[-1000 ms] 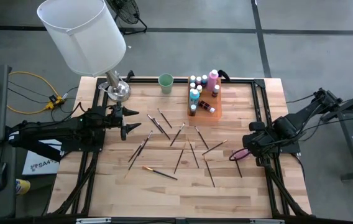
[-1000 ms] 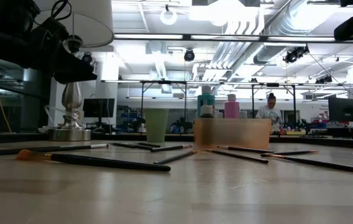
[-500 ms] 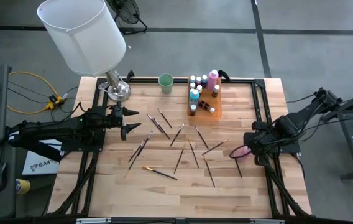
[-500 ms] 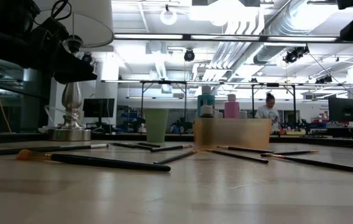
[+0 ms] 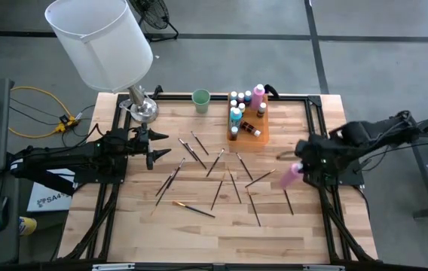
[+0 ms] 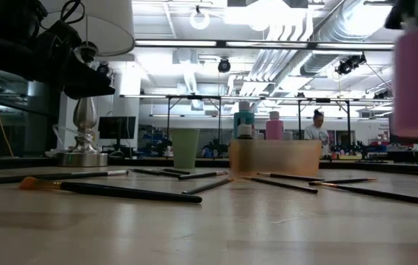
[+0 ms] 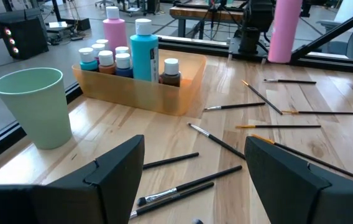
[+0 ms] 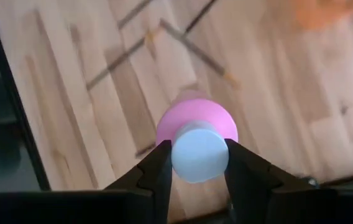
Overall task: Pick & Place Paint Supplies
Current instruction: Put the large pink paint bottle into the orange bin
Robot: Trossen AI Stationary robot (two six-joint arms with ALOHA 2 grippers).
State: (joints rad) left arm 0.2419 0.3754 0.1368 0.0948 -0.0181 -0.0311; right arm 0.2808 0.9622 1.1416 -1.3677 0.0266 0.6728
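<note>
A tall pink paint bottle with a pale cap hangs above the table's right side, and my right gripper is shut on it. The low view shows the same bottle well above the wood. An orange tray at the far middle holds several small bottles and a tall teal one. Thin dark paintbrushes lie scattered flat across the middle of the table. My left gripper waits open at the left, level, with nothing between its fingers. My right gripper pinches the pink bottle's pale cap between its two fingers. The fingers come steeply from above. The pink body hangs below them, close to upright and clear of the table.
A pale green cup stands at the far edge, left of the tray. A lamp with a big white shade and a silver base fills the far left corner. Black rails frame the table's sides.
My right gripper has risen and swung toward the table's far edge, rolling at the wrist, still shut on the pink bottle. The bottle has come up from just above the wood to hang high and close to upright, entering the low view.
</note>
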